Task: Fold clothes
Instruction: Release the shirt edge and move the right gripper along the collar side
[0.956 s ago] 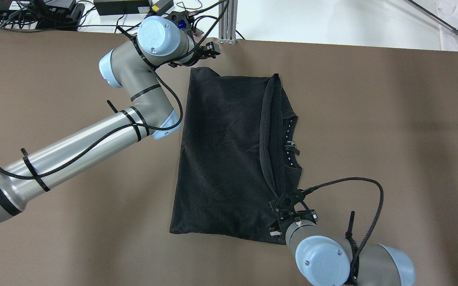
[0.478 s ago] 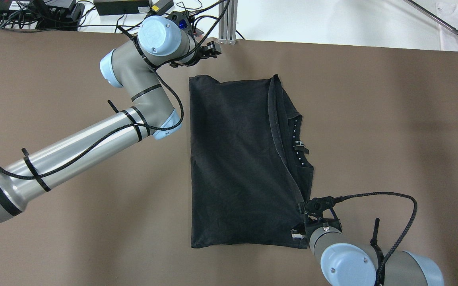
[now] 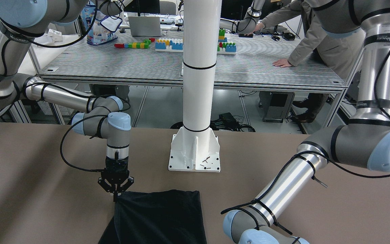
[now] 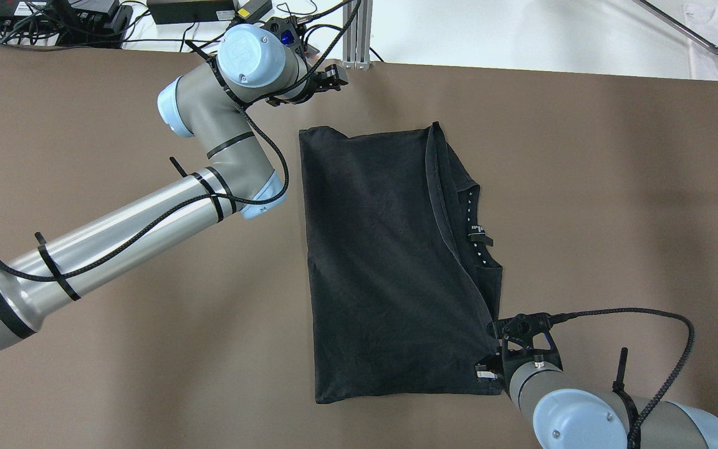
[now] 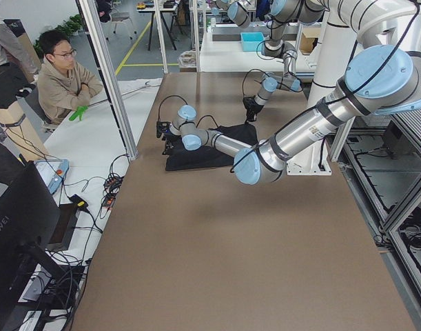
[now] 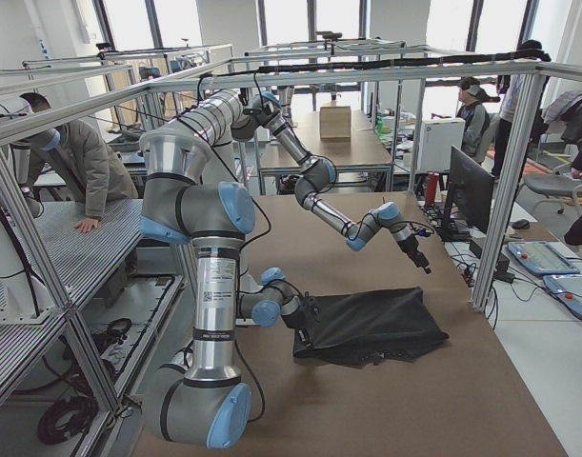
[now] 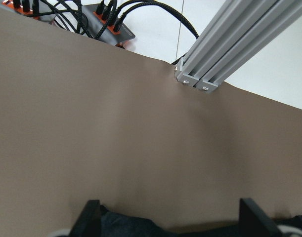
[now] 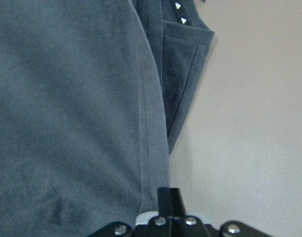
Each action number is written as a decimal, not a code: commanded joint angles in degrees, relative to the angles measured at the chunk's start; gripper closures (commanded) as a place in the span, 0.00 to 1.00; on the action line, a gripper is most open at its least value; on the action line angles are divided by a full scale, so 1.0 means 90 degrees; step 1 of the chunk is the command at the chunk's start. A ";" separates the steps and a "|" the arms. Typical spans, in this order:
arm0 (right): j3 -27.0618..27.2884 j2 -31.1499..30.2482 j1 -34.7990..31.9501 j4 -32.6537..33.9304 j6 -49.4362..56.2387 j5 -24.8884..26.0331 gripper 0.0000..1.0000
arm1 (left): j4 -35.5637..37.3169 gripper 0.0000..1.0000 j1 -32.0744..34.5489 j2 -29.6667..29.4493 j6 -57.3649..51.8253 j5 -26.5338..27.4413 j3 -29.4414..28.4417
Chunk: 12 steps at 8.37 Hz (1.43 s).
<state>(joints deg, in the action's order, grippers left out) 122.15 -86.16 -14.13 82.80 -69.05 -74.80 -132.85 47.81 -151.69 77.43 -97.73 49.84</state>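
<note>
The clothes (image 4: 384, 262) are one black garment lying folded on the brown table, its neck label and open collar showing along the right side. My right gripper (image 4: 495, 358) slants down at the garment's near right corner and is shut on the hem there, as the front view (image 3: 116, 194) and right wrist view (image 8: 168, 195) both show. My left gripper (image 7: 170, 205) hovers open over the garment's far left edge. Dark fabric (image 7: 141, 227) shows low between its two spread fingers. Overhead, the left wrist (image 4: 252, 55) hides most of that gripper.
A white pillar base (image 3: 195, 152) stands on the table behind the garment. An aluminium post (image 4: 357, 34) and cables with power boxes (image 4: 85, 19) line the far edge. One person leans on a neighbouring table (image 3: 317, 40); another sits beyond the far edge (image 5: 62, 72).
My right gripper has pulled the near right corner to the right and nearer the robot. The garment has slid right and its near edge now lies straighter. The left arm has barely moved.
</note>
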 commanded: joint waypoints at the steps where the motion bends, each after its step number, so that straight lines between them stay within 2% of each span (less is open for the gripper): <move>1: 0.0041 -0.0046 -0.0002 0.0000 -0.0140 0.0001 0.38 | 0.0006 0.00 0.0001 -0.0001 0.0010 0.0000 -0.0001; 2: 0.0070 -0.0055 -0.0002 0.0000 -0.0140 0.0049 0.06 | 0.0006 0.00 0.0001 -0.0001 0.0039 0.0000 -0.0001; 3: 0.0061 0.0032 -0.0012 0.0000 -0.0120 0.0060 0.05 | 0.0006 0.00 0.0010 -0.0001 0.0049 0.0000 -0.0001; 4: -0.0065 0.0409 -0.0080 0.0077 -0.0014 0.0040 0.05 | 0.0006 0.00 0.0011 -0.0001 0.0040 0.0000 -0.0001; 5: -0.0482 0.0916 -0.0419 0.0136 0.0239 0.0011 0.05 | 0.0006 0.00 0.0020 -0.0001 0.0049 0.0000 -0.0001; 7: -0.1147 0.1466 -0.0879 0.0049 0.1486 0.0011 0.05 | -0.0014 0.00 0.0020 0.0028 0.0049 -0.0010 0.0009; 11: -0.2046 0.1984 -0.1057 0.0020 0.1725 0.0021 0.05 | -0.0014 0.00 0.0020 0.0184 0.0069 -0.0010 0.0156; 12: -0.2165 0.1976 -0.1057 -0.0290 0.1725 0.0030 0.05 | -0.0014 0.00 0.0020 0.0185 0.0069 0.0000 0.0165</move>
<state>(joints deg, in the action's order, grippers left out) 105.76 -69.69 -23.49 83.02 -53.78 -74.62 -132.95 48.01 -150.45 78.01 -97.79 50.97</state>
